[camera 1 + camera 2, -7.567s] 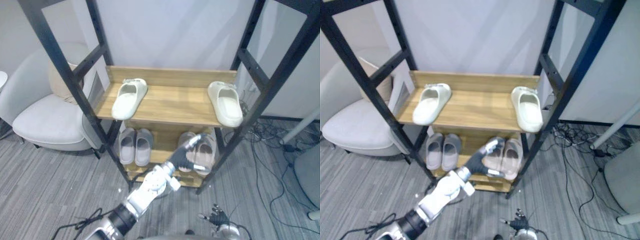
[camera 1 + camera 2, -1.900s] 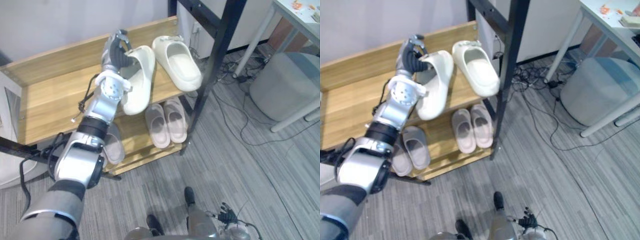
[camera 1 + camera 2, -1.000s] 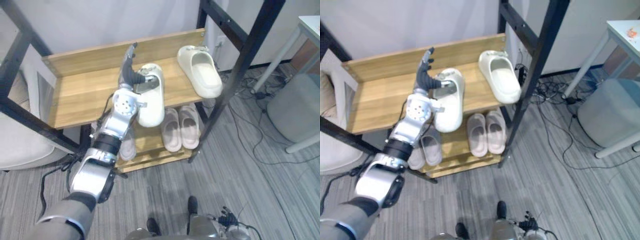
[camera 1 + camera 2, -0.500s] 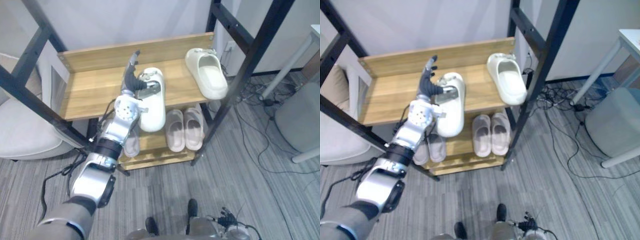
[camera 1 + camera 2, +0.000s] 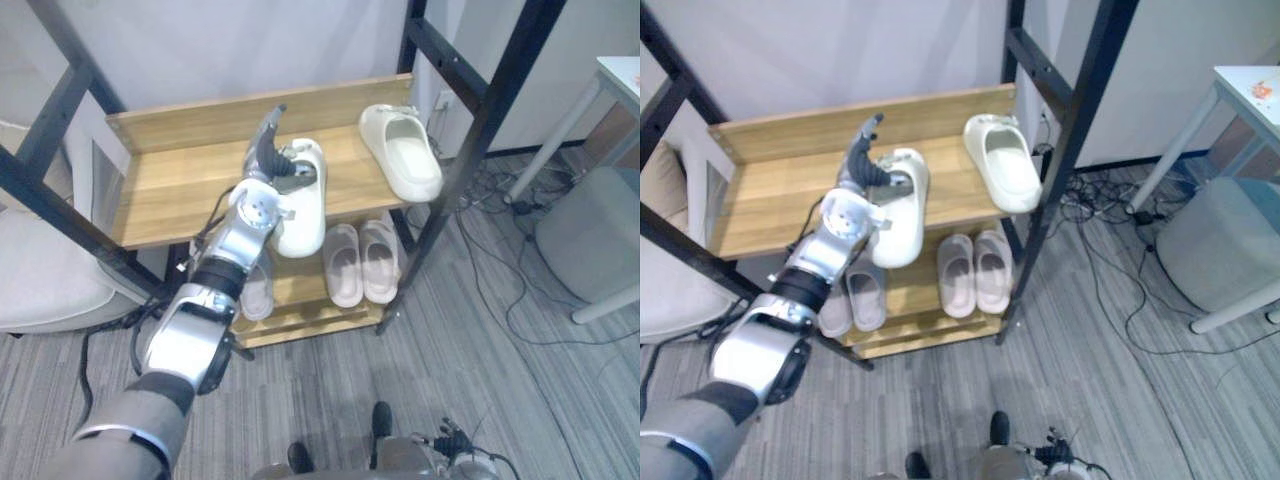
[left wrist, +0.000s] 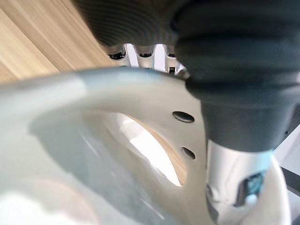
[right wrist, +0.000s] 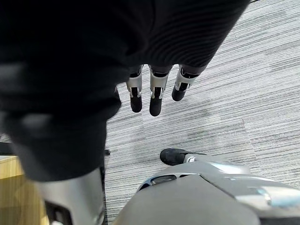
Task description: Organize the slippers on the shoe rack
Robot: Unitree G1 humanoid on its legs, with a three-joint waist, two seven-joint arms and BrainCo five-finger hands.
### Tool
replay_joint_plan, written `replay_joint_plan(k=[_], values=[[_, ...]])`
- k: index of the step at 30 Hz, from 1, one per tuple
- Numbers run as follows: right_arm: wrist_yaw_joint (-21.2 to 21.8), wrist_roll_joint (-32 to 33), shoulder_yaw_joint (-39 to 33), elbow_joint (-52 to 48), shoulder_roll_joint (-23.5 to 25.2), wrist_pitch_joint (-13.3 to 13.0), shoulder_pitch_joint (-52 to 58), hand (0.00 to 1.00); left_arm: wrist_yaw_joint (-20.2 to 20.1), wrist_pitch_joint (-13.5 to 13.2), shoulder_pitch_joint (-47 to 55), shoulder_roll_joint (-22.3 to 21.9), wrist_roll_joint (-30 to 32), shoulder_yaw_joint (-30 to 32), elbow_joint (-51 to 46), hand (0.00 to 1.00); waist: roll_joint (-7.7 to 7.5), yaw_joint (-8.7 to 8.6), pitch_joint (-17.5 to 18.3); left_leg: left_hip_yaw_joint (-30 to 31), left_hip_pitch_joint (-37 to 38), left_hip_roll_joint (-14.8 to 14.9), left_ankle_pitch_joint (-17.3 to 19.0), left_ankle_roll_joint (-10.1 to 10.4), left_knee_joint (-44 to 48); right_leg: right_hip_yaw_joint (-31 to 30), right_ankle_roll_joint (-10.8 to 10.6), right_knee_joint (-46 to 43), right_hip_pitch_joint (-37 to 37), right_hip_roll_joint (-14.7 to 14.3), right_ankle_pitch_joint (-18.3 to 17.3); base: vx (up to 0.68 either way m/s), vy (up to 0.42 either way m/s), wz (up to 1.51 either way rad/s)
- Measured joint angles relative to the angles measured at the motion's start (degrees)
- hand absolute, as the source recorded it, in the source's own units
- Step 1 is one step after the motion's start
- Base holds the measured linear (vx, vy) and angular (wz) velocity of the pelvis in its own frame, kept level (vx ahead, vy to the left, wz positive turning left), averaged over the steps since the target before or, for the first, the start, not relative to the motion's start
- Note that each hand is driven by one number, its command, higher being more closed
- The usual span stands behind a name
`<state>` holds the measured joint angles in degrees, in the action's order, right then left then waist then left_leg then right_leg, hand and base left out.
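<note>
Left hand (image 5: pixel 265 165) is up on the top shelf against the left cream slipper (image 5: pixel 303 218). Fingers are straight and point at the backboard along the slipper's left side. The left wrist view shows the thumb lying over the strap, with the strap between thumb and fingers. No curl visible, so it reads as spread, not clamped.

Right hand (image 7: pixel 152 91) hangs low over the grey carpet (image 5: pixel 500 360), fingers loose and straight, holding nothing.

Shoe rack (image 5: pixel 170 190) has a black metal frame and wooden shelves. A white armchair (image 5: pixel 35 290) sits at its left, a grey pouf (image 5: pixel 590 235) well off to the right.

On the top shelf, the left cream slipper is toe-in and its heel sticks out past the front edge; can't tell if it sits flat. The second cream slipper (image 5: pixel 402 155) is near it but apart, also toe-in, close to the right post.

On the lower shelf, a pale pink-grey pair (image 5: pixel 362 262) sits side by side on the right. A grey pair (image 5: pixel 868 297) on the left is partly hidden behind the arm.
</note>
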<state>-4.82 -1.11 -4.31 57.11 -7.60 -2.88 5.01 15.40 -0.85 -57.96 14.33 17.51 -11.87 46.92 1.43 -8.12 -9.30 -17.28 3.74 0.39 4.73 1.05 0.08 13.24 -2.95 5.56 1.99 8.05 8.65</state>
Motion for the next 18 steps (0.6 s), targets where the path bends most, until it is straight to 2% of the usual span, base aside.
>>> replay_joint_plan(k=[14, 18], values=[[0.1, 1.2, -0.2, 0.0, 0.1, 0.0, -0.1, 0.0, -1.0, 0.5, -4.4, -0.6, 0.6, -0.4, 6.2, 0.0, 0.21, -0.97, 0.1, -0.8, 0.3, -0.1, 0.0, 0.0, -0.8, -0.7, 0.0, 0.0, 0.5, -0.1, 0.0, 0.0, -0.003, -0.02], [0.2, 1.2, -1.1, 0.0, 0.4, -0.1, -0.1, 0.0, -1.3, 0.7, -6.6, -0.6, 3.9, -1.9, 7.2, 0.0, 0.29, -1.33, 0.2, -1.0, 0.2, -0.1, 0.0, 0.0, -1.0, -1.0, 0.0, -0.1, 0.8, -0.2, 0.0, 0.01, -0.004, -0.03]])
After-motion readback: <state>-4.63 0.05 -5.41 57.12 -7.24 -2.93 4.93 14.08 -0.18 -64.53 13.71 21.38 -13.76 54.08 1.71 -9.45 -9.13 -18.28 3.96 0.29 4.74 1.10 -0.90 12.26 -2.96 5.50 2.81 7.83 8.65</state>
